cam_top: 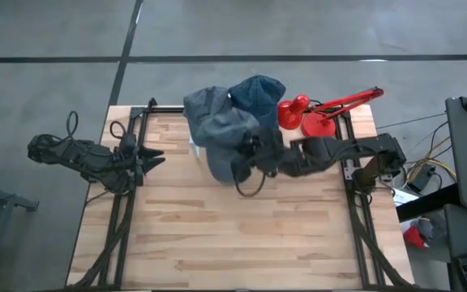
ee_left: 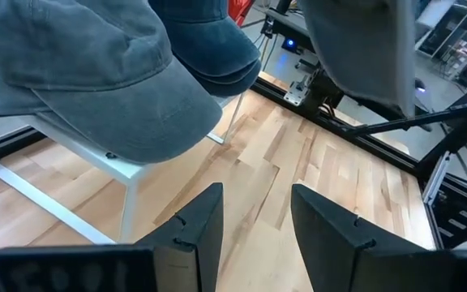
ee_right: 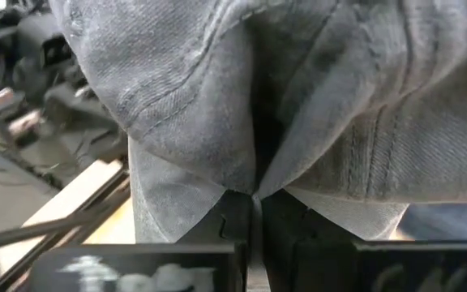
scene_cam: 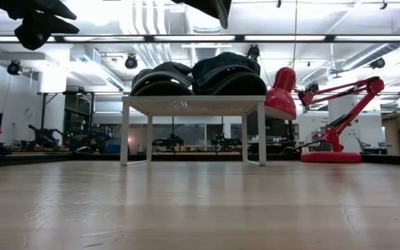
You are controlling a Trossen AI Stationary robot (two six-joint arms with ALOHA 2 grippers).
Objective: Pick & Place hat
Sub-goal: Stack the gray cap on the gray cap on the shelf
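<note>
1. Above the table's middle, a grey hat (cam_top: 232,138) hangs pinched in the right gripper (cam_top: 250,156), whose jaws are closed tight on a fold of its cloth.
2. Just behind, two stacks of hats (scene_cam: 198,75) rest on a white stand (scene_cam: 193,105).
3. Keep the pinch firm and carry it clear of the red lamp (cam_top: 321,113).
4. At far left, the left gripper (cam_top: 148,158) waits, jaws apart and empty.

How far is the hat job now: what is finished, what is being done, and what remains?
Done: two stacks of hats, one grey and one blue, already lie on the white stand. In hand: the right end effector is shut on another grey hat, held beside the stand. Left: setting it down and releasing. The left end effector waits open at the table's left side.
</note>
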